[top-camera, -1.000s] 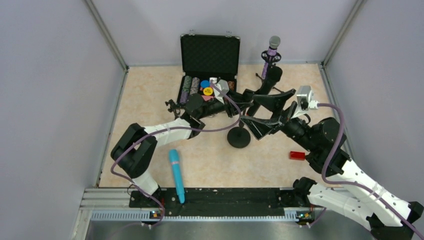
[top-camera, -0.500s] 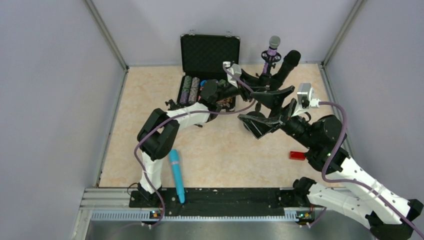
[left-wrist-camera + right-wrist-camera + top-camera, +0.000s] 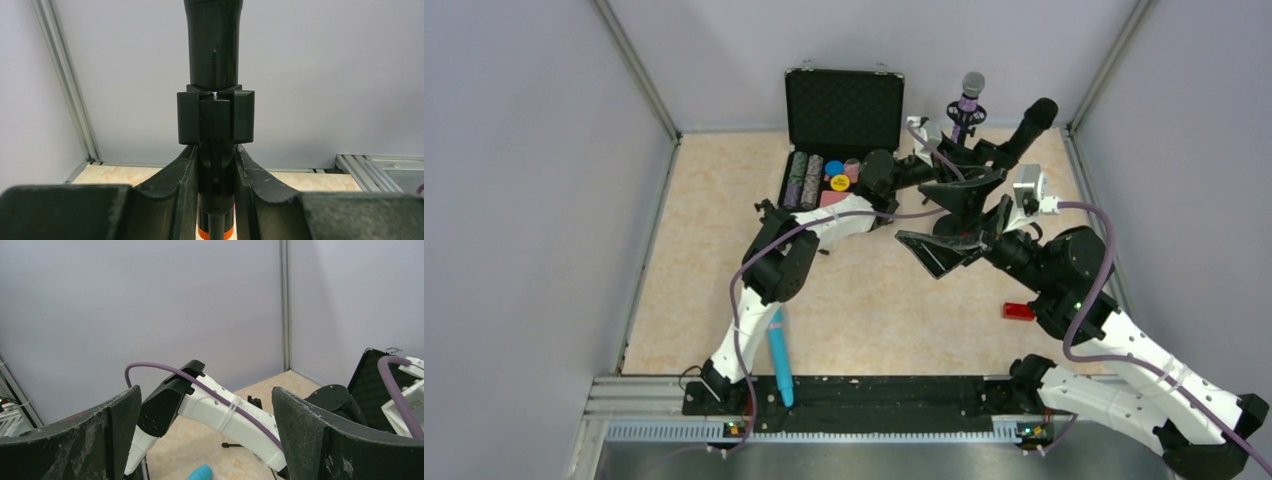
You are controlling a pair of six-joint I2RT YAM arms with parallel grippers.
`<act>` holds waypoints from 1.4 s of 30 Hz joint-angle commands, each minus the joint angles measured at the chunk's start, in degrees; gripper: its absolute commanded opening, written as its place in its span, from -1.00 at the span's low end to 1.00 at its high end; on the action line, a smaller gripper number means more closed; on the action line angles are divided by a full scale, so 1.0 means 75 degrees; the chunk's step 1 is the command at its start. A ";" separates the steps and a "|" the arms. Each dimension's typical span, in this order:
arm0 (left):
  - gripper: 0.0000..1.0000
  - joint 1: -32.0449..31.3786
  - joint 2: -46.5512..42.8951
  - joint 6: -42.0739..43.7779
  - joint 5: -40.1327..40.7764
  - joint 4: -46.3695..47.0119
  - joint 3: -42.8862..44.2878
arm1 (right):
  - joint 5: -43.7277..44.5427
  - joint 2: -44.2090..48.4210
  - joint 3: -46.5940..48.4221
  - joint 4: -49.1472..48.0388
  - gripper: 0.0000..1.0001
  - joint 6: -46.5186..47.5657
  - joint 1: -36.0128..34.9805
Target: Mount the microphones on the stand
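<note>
My left gripper point(image 3: 986, 153) is shut on the black microphone point(image 3: 1031, 116), held tilted up at the far right, near the back wall. In the left wrist view the fingers point(image 3: 187, 170) clamp its body, which sits in a black clip point(image 3: 215, 117); its orange end point(image 3: 227, 234) and a thin rod show below. The purple microphone point(image 3: 970, 92) stands upright in its holder on the stand point(image 3: 962, 118) just left of the black one. The turquoise microphone point(image 3: 776, 350) lies on the floor at the near left and shows in the right wrist view point(image 3: 201, 473). My right gripper point(image 3: 949, 218) is open and empty.
An open black case point(image 3: 844, 108) with poker chips stands at the back. A small red block point(image 3: 1018, 311) lies at the right. A small black tripod piece point(image 3: 769, 210) lies left of centre. The left arm point(image 3: 220, 410) crosses in front of the right gripper.
My left arm has swung right and back, carrying the black microphone with its clip toward the back right corner. The round base seen before is now partly hidden. The right gripper barely moved.
</note>
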State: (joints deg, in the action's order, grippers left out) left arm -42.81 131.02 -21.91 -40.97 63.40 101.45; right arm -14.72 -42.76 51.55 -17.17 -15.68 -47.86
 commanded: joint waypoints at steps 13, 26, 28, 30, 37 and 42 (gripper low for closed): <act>-1.00 -0.0199 0.1381 0.0777 0.0822 -0.0605 0.3214 | -0.0102 0.0090 0.0206 -0.0272 0.97 -0.0190 -0.0076; -1.00 -0.0187 0.1734 0.1082 0.0906 -0.0940 0.3464 | -0.0211 -0.0046 -0.0014 -0.0471 0.98 -0.0232 -0.0076; -1.00 -0.0187 0.1717 0.1050 0.0838 -0.0884 0.3407 | -0.0195 -0.0063 -0.0039 -0.0490 0.97 -0.0237 -0.0076; -1.00 -0.0187 0.1683 0.1036 0.0789 -0.0830 0.3335 | -0.0194 -0.0074 -0.0063 -0.0503 0.98 -0.0250 -0.0073; -0.75 -0.0176 0.1433 0.1101 0.1019 -0.0066 0.2663 | -0.0185 -0.0035 -0.0065 -0.0541 0.97 -0.0248 -0.0076; 0.09 -0.0152 0.1267 0.1117 0.1043 0.0183 0.2388 | 0.0019 0.0100 -0.0100 -0.0507 0.97 -0.0115 -0.0080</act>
State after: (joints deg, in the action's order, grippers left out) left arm -44.27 145.25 -14.68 -34.17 57.28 120.55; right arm -15.46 -43.18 51.29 -18.48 -16.75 -47.86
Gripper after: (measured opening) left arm 0.452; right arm 0.987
